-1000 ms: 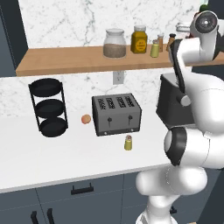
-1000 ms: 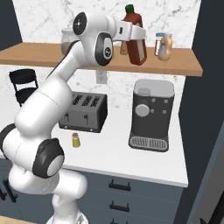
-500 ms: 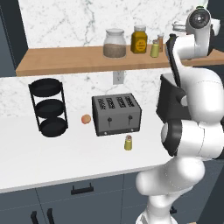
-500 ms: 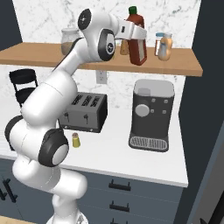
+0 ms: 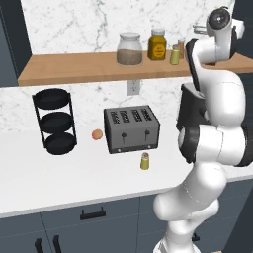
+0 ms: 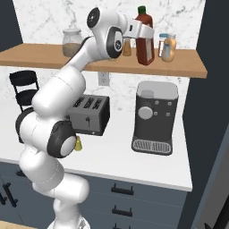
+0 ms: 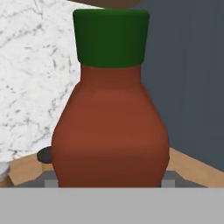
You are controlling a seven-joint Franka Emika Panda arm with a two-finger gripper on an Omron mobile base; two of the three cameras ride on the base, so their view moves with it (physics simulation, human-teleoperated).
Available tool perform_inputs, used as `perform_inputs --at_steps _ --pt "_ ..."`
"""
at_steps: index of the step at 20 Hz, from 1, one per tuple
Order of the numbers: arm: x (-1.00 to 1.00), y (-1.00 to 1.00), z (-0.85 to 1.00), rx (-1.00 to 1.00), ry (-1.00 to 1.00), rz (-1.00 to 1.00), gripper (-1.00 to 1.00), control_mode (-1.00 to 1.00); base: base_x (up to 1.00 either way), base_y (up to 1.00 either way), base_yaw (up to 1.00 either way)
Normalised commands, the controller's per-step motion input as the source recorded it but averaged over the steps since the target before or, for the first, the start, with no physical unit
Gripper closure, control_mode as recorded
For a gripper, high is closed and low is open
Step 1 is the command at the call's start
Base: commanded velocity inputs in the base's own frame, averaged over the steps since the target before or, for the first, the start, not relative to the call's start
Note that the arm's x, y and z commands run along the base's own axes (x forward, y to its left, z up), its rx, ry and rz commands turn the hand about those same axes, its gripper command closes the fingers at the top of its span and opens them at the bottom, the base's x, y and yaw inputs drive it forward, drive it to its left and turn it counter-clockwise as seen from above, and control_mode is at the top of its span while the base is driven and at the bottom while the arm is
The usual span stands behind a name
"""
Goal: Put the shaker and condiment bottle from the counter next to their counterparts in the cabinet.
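At the long open light-brown wooden shelf board (image 6: pixel 53 56), I have the white arm's pincer (image 6: pixel 144 32) partly closed around the tall slim red sauce bottle with a green cap (image 6: pixel 143 38), gripping it at the body, upright, its base at or just above the board (I cannot tell which from the right base view). Just beyond the pincer on its far side stand a blue-capped container with a white label and an orange bottle with a pale cap (image 6: pixel 166 46); on its near side a small brown shaker (image 6: pixel 127 46) is partly hidden by the arm.

To finish this step well, I judge the bottle should go straight down until its base sits flat on the wood, staying vertical, and the jaws should part only once it rests; there is little room on either side, so any sideways drift risks knocking the neighbours. Withdrawal should run back along the approach line, away from the wall.

The small yellow-green cylindrical shaker with a brownish cap (image 5: pixel 145 161) waits well below the pincer on the white desk (image 5: pixel 59 178), in front of the dark four-slot toaster (image 5: pixel 131 129); its turn comes next.

No writing is legible: the amber jar's yellow label (image 5: pixel 157 50) is too small to read, and the hand view shows the bottle's plain red side.
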Motion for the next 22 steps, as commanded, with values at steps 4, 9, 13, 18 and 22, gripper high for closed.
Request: perform_inputs --at_steps 4,9,13,18,22 --pt "0.44 -0.13 0.0 0.02 0.03 0.0 1.0 -1.0 0.0 0.0 0.0" --pt "0.48 -0.12 -0.02 0.0 0.01 0.0 1.0 -1.0 0.0 0.0 0.0" --pt "0.48 -0.11 -0.04 0.0 0.0 0.0 1.0 -1.0 0.0 0.0 0.0" --pt "0.37 -0.07 -0.07 0.0 0.0 0.0 1.0 -1.0 0.0 0.0 0.0" --pt "0.38 -0.01 -0.2 0.0 0.0 0.0 1.0 -1.0 0.0 0.0 0.0"
